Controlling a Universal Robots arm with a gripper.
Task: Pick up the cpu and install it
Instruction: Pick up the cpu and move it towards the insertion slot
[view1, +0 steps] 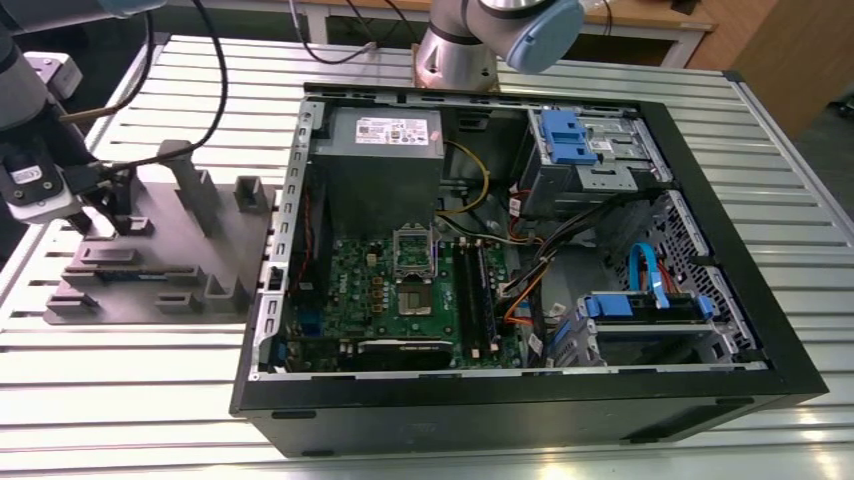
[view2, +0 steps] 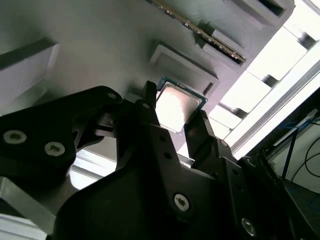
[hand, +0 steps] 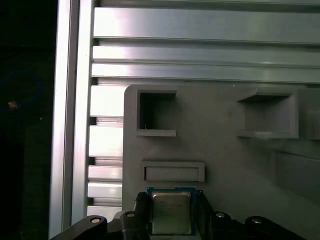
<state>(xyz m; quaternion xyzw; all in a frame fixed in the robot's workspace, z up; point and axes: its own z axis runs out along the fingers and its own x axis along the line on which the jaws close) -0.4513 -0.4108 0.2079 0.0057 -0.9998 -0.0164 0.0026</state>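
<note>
You have the open computer case (view1: 507, 400) beside the grey fixture block (view1: 200, 250). At that block's edge the gripper (view2: 175, 107) holds the cpu (hand: 171, 210). A skewed or weak hold could tilt or drop the chip.

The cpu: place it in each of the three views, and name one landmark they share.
First wrist view: the cpu is held in the gripper over the grey fixture, next to a raised bar.
Second wrist view: the cpu, its top shiny, beside the same bar.
Exterior view: its spot is under the gripper at the exterior view's left; the chip is too small to make out.
Shared landmark: the grey fixture.
</note>
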